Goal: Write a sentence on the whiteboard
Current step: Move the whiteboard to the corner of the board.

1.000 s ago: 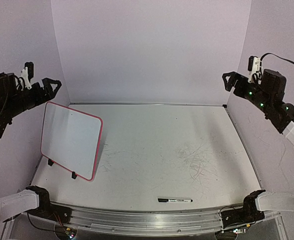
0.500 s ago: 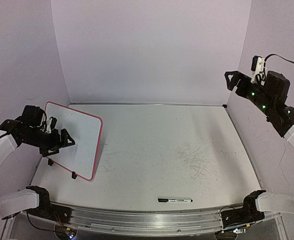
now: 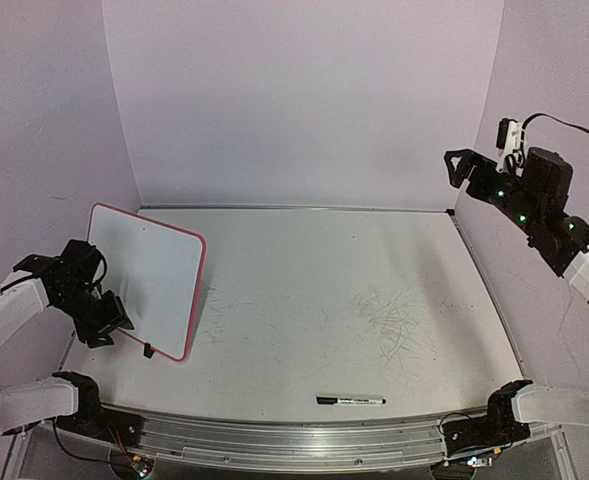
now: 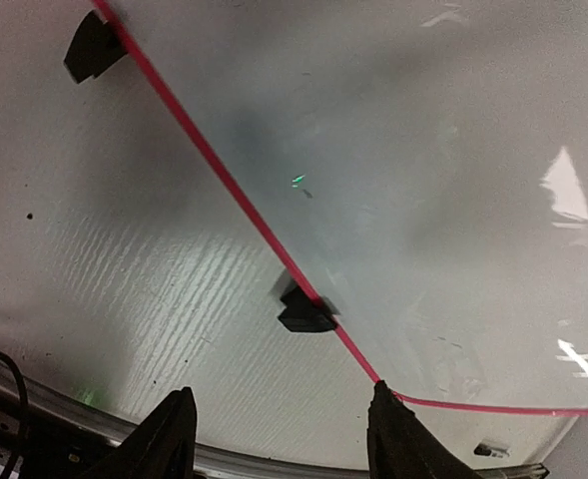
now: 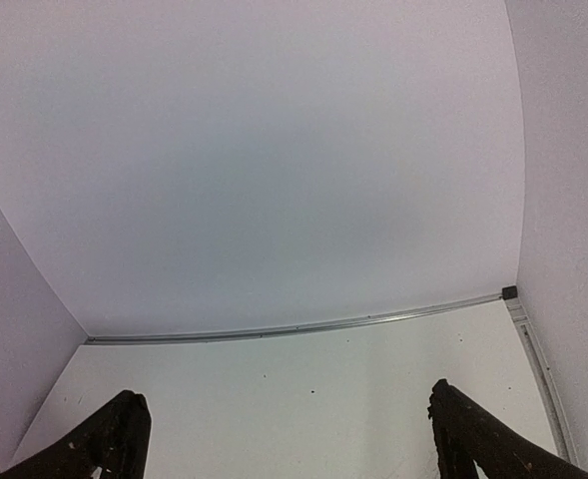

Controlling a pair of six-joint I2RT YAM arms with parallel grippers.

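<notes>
Left fingers [image 4: 398,439] dropped; whiteboard [image 4: 423,150] corner, clip foot [image 4: 303,311] just ahead.

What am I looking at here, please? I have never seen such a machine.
Two robot arms stand at the near edge of a table. One picture comes from a camera above and behind them. The other two come from cameras on the wrists, so each shows its own black fingers. The whiteboard, blank so far, stands propped at the left. A black marker lies near the front edge. The left gripper hovers open by the board's lower edge; the right gripper is open in the air. Neither holds anything.
</notes>
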